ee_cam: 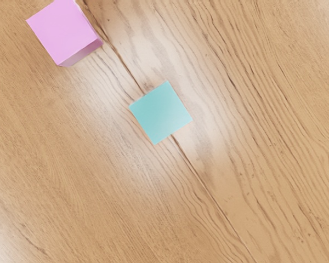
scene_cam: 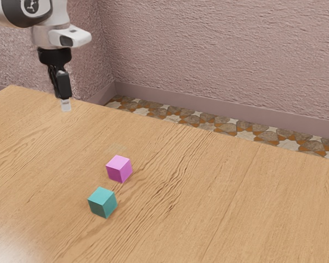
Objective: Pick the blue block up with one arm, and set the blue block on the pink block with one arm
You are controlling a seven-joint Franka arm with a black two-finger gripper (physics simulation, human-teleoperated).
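Note:
The blue block, a teal-blue cube, rests on the wooden table near its front. The pink block sits just behind it toward the exterior view's right, a small gap apart. My gripper hangs high roughly above the blue block, well away from both cubes and holding nothing. From the hand's camera, the blue block lies almost straight below, and the pink block lies beside it on the bare wood.
A rough pink wall with a baseboard runs behind the table. A strip of patterned floor tiles shows past the table's far edge. Bare wood surrounds the two cubes on all sides.

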